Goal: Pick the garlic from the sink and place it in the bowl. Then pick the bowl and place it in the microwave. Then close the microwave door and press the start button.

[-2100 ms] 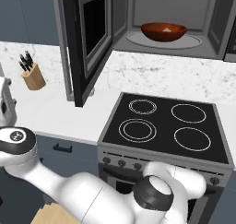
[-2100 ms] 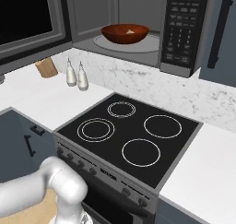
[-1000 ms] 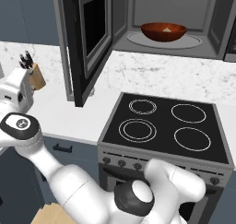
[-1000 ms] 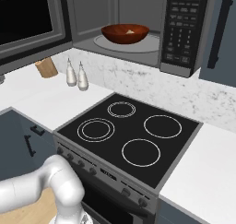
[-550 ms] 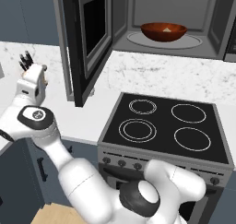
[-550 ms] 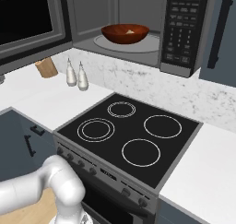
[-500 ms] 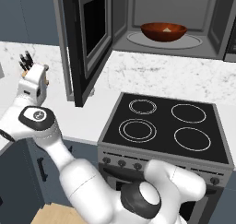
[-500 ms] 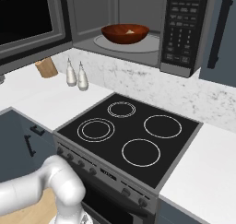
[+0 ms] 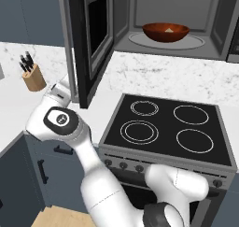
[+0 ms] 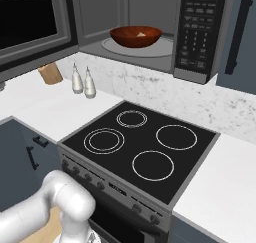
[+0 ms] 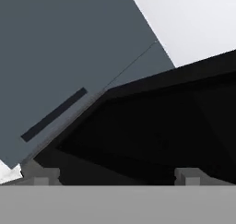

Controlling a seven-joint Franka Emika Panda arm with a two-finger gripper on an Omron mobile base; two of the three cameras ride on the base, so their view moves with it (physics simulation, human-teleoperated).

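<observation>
Reddish-brown bowl (image 9: 165, 32) sits inside the microwave (image 9: 196, 16) at twelve o'clock — the wide, empty end effector (image 11: 117, 174), crowding the microwave door (image 9: 88, 39), could glance off it rather than swing it shut.

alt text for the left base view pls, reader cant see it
The bowl sits inside the microwave, whose door hangs open at left. The white arm reaches to the door's outer edge, above a black stove; a knife block stands far left.
</observation>
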